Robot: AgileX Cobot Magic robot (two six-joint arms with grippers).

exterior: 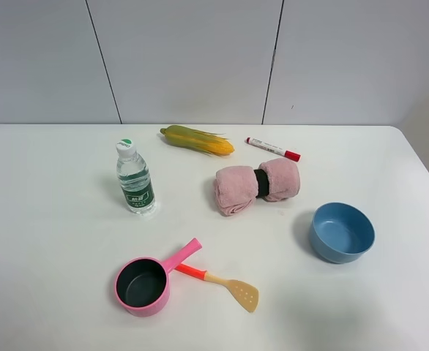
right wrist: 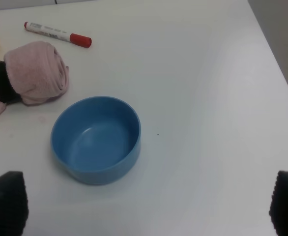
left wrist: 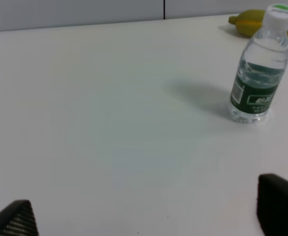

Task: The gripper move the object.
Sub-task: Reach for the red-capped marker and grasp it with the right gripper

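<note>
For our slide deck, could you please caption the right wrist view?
Open right tool above the table, facing an empty blue bowl, pink towel and untouched red-capped marker.

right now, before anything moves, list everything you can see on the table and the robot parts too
corn cob: 1, yellow and green, far middle of the table
marker pen: 1, white with red cap, far side, just right of the corn
water bottle: 1, clear with green label, upright, left of centre
rolled towel: 1, pink with black band, centre
bowl: 1, blue, empty, right side
saucepan: 1, pink with dark inside, near side
spatula: 1, wooden with orange handle, beside the saucepan's handle
table: 1, white, under everything
left fingers: 2, black, wide apart, holding nothing
right fingers: 2, black, wide apart, holding nothing, near the bowl
</note>
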